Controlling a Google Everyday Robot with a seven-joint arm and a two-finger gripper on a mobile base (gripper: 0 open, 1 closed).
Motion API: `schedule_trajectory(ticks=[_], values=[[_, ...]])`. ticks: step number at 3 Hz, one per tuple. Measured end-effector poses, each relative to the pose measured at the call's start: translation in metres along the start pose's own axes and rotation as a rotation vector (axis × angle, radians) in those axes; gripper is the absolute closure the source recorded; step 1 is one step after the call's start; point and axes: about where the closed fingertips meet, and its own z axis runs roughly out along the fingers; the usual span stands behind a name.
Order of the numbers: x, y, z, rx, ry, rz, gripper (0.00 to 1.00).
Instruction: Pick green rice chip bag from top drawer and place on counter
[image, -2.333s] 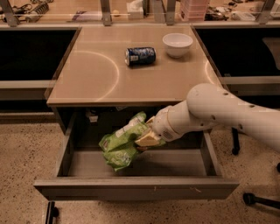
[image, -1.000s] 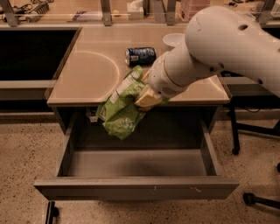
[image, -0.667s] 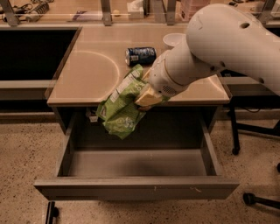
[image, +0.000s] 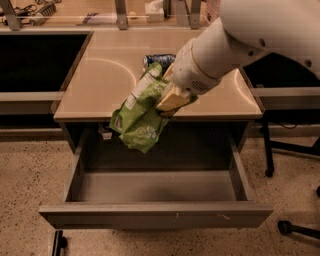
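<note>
My gripper (image: 167, 102) is shut on the green rice chip bag (image: 141, 112) and holds it in the air over the front edge of the counter (image: 100, 80). The bag hangs down to the left, its lower end in front of the counter's edge, above the open top drawer (image: 155, 187). The drawer's grey floor is bare. My white arm (image: 235, 40) comes in from the upper right and covers the right part of the counter.
A blue soda can (image: 157, 59) lies on the counter just behind the bag, partly hidden by it. Dark recesses flank the counter left and right. A chair base (image: 292, 227) stands on the speckled floor at the lower right.
The bag has been lifted out of the drawer, up to the counter's front edge, and has moved a little higher and further over the counter since a second ago.
</note>
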Motion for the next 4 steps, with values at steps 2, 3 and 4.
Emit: schedule_trajectory(ticks=[2,3,4], values=[[0.007,-0.058,-0.036,0.047,0.016,-0.053,1.00],[0.029,-0.094,-0.031,0.083,0.004,-0.023,1.00],[0.050,-0.126,-0.022,0.118,0.018,0.016,1.00]])
